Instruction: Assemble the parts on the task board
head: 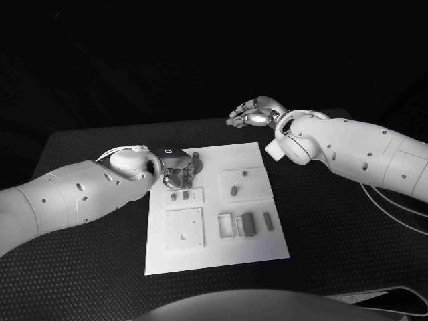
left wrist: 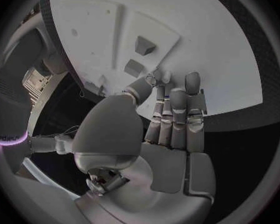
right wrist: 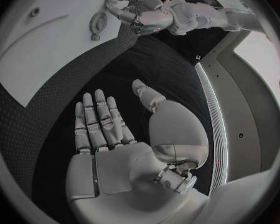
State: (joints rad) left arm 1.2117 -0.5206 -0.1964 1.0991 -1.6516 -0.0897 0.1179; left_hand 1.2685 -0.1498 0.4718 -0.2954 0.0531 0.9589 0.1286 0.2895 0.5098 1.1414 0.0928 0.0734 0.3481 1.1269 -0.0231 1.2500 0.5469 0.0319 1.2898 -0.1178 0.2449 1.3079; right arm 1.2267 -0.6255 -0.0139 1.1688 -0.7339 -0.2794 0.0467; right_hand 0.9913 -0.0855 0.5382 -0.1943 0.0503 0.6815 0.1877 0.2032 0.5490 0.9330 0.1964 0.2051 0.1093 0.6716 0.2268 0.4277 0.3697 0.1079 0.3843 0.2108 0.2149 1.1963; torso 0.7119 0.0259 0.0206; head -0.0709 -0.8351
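Note:
The white task board [head: 255, 158] lies in the middle of the black table. Small grey parts [head: 172, 196] lie near its left edge, one more [head: 234, 190] sits in the middle, and a longer dark part [head: 250, 225] lies lower down. My left hand [head: 176, 168] hangs over the board's far left corner with its fingers pointing down at the board. In the left wrist view the thumb tip and a fingertip [left wrist: 160, 77] meet just above the board [left wrist: 209, 45]; I cannot tell whether a part is between them. My right hand [head: 255, 114] is raised beyond the board's far edge, fingers straight, holding nothing.
A raised square plate [head: 185, 229] and upright holders [head: 225, 225] stand on the board's near half. Two small blocks [left wrist: 144, 45] rise from the board on the near side of my left hand. Bare black table [head: 349, 227] lies on both sides of the board.

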